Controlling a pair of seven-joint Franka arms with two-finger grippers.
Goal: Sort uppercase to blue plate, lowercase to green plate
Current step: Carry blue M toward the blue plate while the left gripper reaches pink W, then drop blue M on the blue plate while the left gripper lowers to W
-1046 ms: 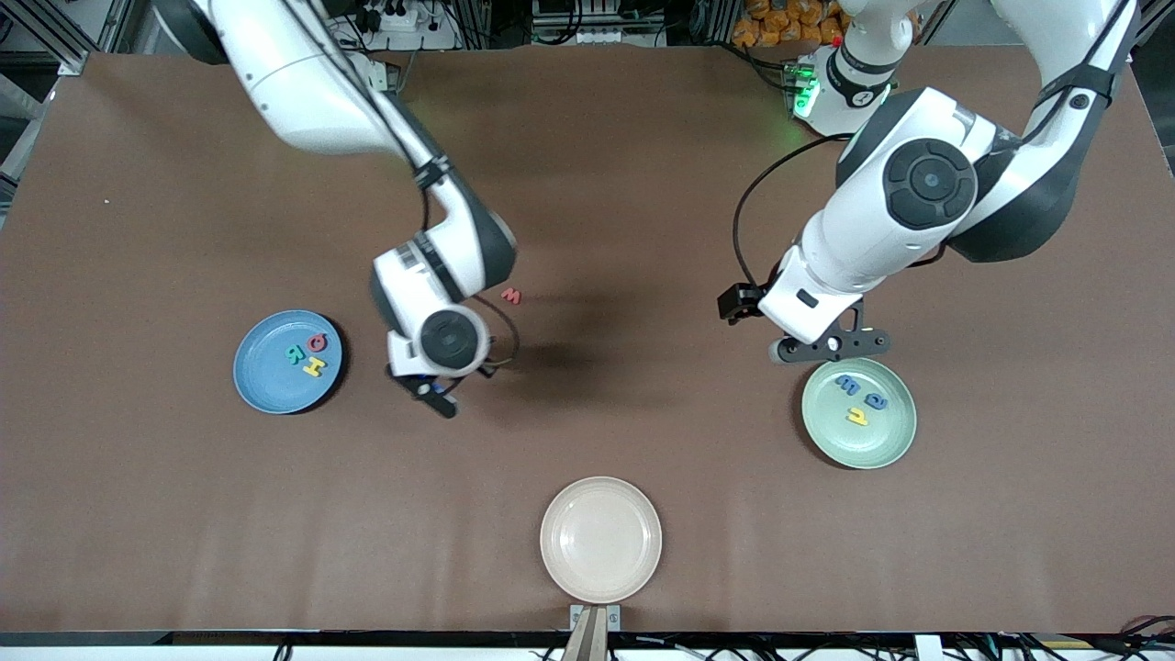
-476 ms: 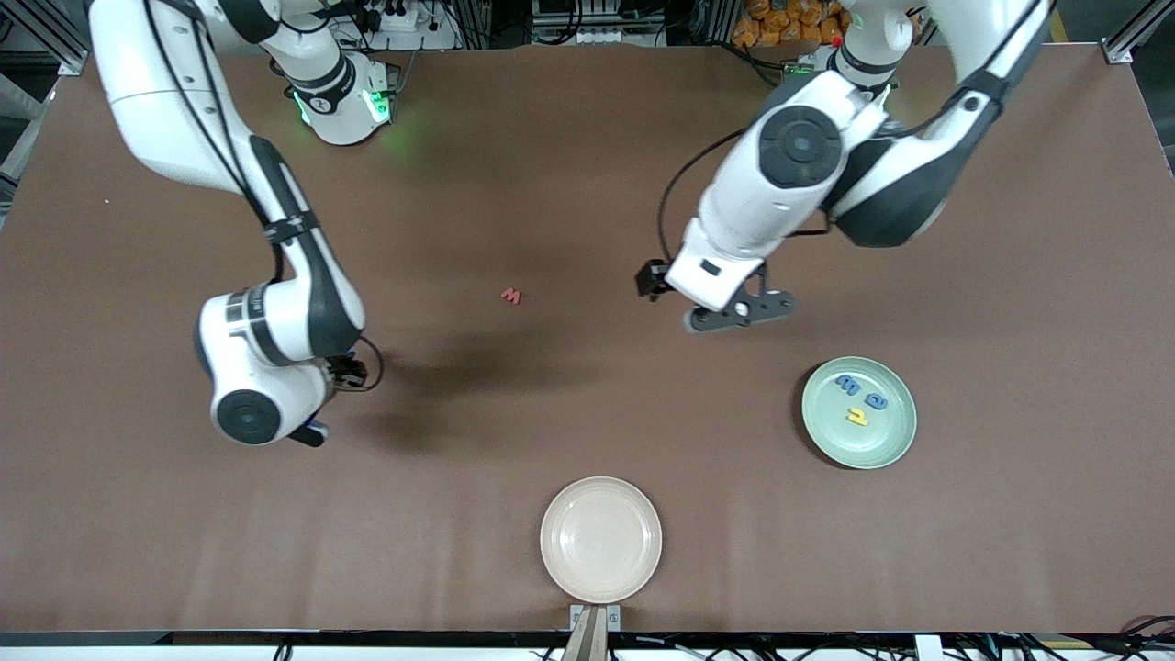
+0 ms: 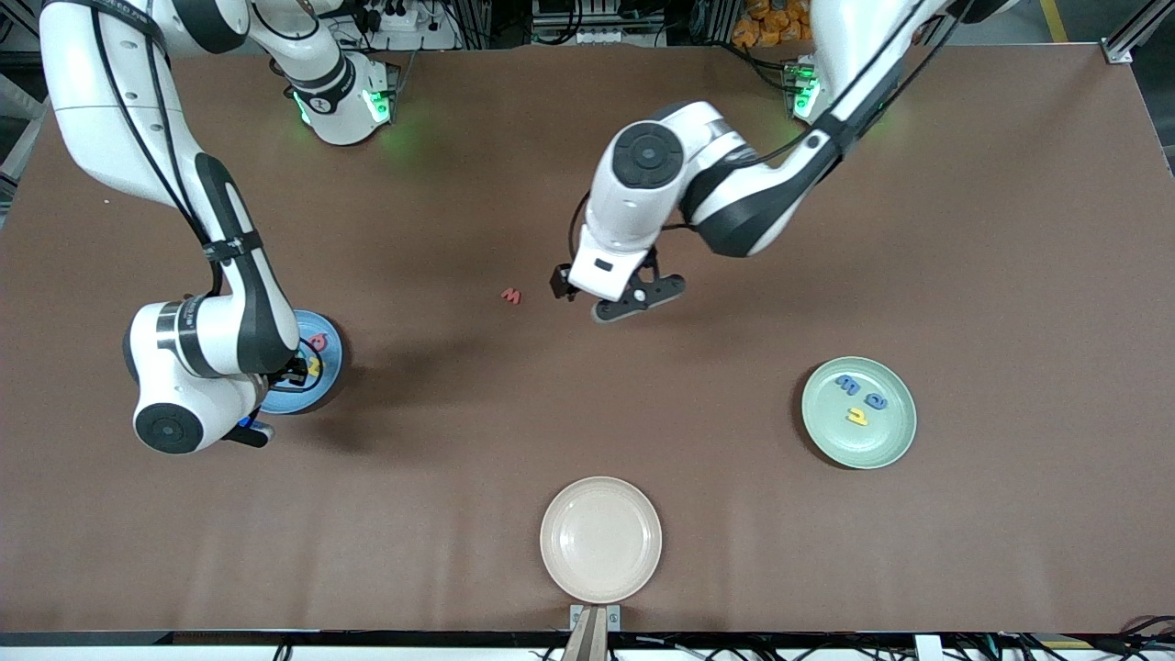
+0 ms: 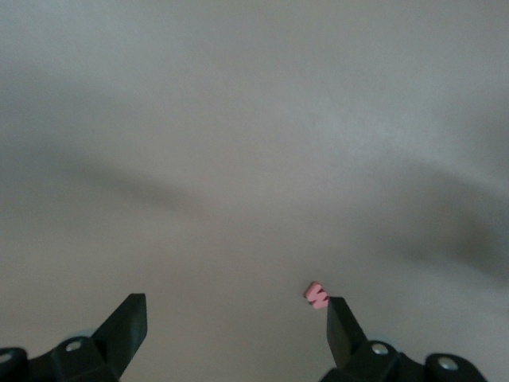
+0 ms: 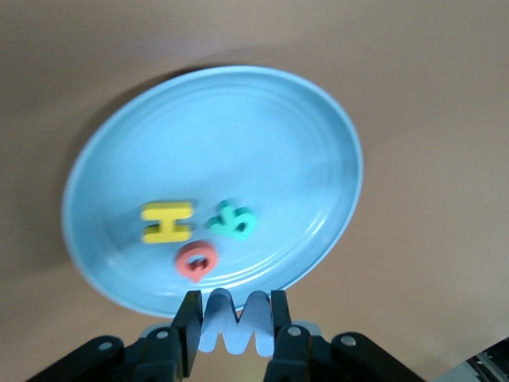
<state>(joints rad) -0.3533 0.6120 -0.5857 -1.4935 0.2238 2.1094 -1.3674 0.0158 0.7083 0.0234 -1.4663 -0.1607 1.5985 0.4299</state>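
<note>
My right gripper (image 5: 233, 306) (image 3: 246, 430) is shut on a blue capital letter, W or M (image 5: 235, 325), and hangs by the rim of the blue plate (image 5: 302, 143) (image 3: 303, 400). A yellow H (image 5: 165, 222), a teal R (image 5: 233, 220) and a red Q (image 5: 196, 260) lie in that plate. My left gripper (image 3: 633, 301) (image 4: 235, 314) is open over bare table, close to the red lowercase w (image 3: 511, 296) (image 4: 316, 294). The green plate (image 3: 895, 441) holds a blue m (image 3: 847, 384), a blue a (image 3: 877, 401) and a yellow r-like letter (image 3: 857, 416).
A cream plate (image 3: 600, 539) with nothing in it sits at the table edge nearest the front camera. The right arm's forearm covers part of the blue plate in the front view.
The right arm has carried the blue letter toward its own end of the table, to the blue plate. The left arm has swung from above the green plate to mid-table, near the red w.
</note>
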